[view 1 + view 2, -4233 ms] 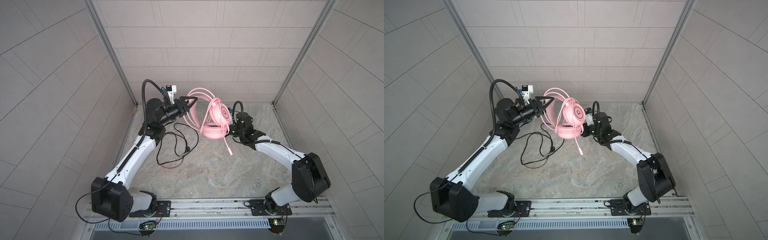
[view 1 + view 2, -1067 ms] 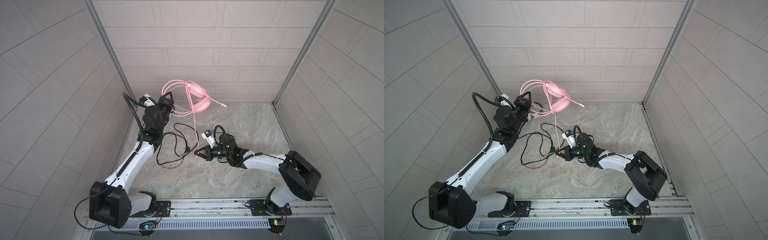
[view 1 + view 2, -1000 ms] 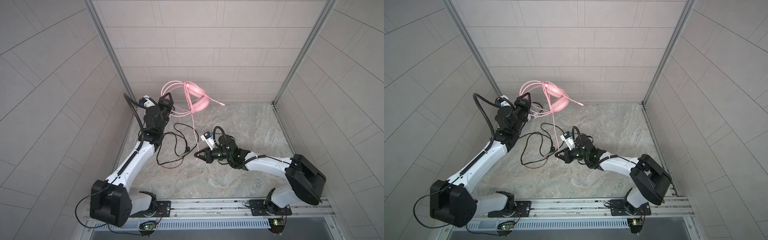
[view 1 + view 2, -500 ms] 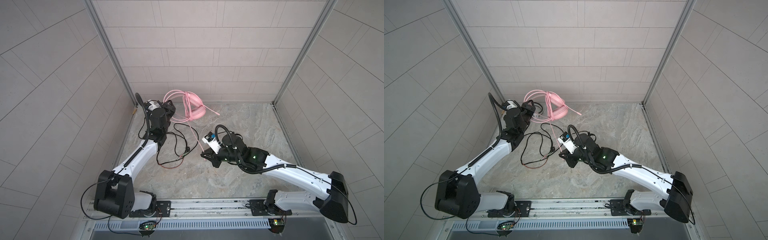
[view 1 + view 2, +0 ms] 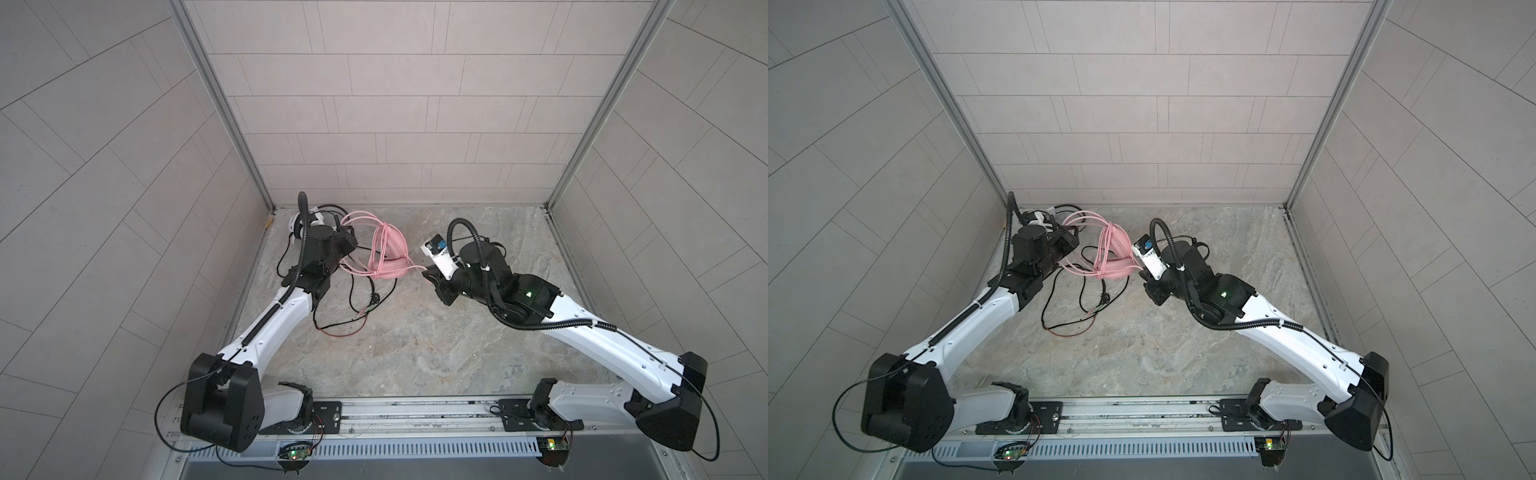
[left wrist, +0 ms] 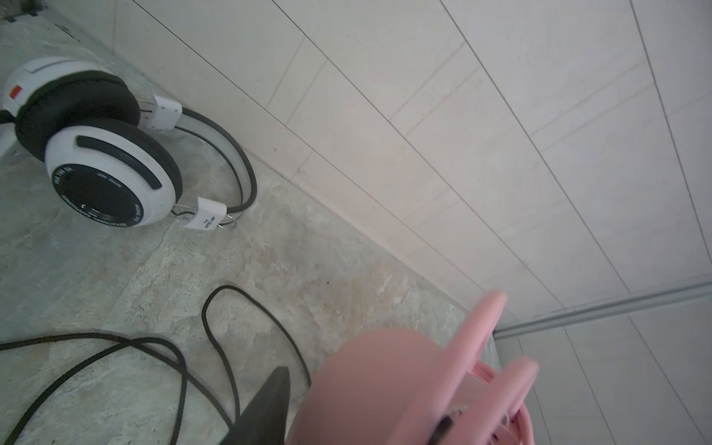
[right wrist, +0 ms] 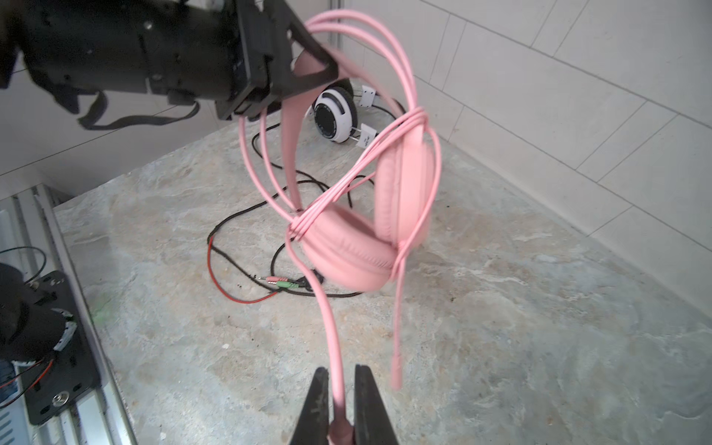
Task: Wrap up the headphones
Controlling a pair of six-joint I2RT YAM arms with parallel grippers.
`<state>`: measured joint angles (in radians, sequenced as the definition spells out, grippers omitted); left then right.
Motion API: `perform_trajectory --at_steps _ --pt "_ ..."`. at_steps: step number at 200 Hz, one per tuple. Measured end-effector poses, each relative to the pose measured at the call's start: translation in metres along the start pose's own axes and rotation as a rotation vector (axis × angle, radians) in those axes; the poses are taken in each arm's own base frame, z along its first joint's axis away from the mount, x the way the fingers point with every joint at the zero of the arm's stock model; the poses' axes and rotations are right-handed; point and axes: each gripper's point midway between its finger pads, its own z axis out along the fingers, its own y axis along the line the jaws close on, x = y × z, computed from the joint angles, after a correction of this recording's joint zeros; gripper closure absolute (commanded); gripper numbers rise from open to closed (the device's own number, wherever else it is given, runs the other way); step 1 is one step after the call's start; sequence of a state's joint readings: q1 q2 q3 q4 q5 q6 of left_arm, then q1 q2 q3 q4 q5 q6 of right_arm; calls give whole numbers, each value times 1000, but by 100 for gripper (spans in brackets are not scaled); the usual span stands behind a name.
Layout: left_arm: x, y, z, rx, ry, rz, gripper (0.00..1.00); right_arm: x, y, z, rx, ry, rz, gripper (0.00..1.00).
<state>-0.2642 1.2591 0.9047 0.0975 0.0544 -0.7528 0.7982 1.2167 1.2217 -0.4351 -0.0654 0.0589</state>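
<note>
The pink headphones (image 5: 392, 253) (image 5: 1121, 253) hang low over the back left of the table, their pink cable looped several times around the ear cups (image 7: 354, 246). My left gripper (image 5: 349, 243) (image 5: 1073, 241) (image 7: 304, 57) is shut on their headband; in the left wrist view the blurred pink headband fills the space beside one dark finger (image 6: 269, 408). My right gripper (image 5: 426, 274) (image 5: 1142, 274) (image 7: 341, 381) is shut on the free end of the pink cable (image 7: 331, 331), just right of the headset. The white-and-black headphones (image 6: 108, 169) (image 7: 335, 111) lie in the back left corner.
A thin black cable (image 5: 353, 299) (image 7: 246, 215) sprawls loose on the stone tabletop (image 5: 415, 353) under and in front of the pink headset, with a red wire and coloured plugs (image 7: 281, 281). Tiled walls close the back and sides. A metal rail (image 5: 415, 411) runs along the front edge.
The left gripper has lowered the pink headphones from high at the back down close to the table. The right gripper, still shut on the cable, moved from front centre back to beside the headset.
</note>
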Motion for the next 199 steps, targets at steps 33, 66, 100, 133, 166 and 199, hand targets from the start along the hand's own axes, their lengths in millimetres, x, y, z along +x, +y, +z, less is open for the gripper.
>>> perform_trajectory --at_steps 33,66,100,133,166,199 --pt "19 -21 -14 87 133 92 100 -11 -28 1 49 -16 35 90" --pt "30 -47 -27 206 230 141 100 -10 -44 7 53 -4 64 90" --pt "40 -67 -40 312 317 166 100 -5 -50 15 34 17 82 90" --pt "46 -84 -50 402 373 156 100 -4 -56 16 7 18 106 89" --pt "42 -100 -58 485 375 96 100 -7 -58 15 -24 1 126 88" --pt "39 -109 -62 528 383 61 100 -10 -55 18 -65 -22 149 85"
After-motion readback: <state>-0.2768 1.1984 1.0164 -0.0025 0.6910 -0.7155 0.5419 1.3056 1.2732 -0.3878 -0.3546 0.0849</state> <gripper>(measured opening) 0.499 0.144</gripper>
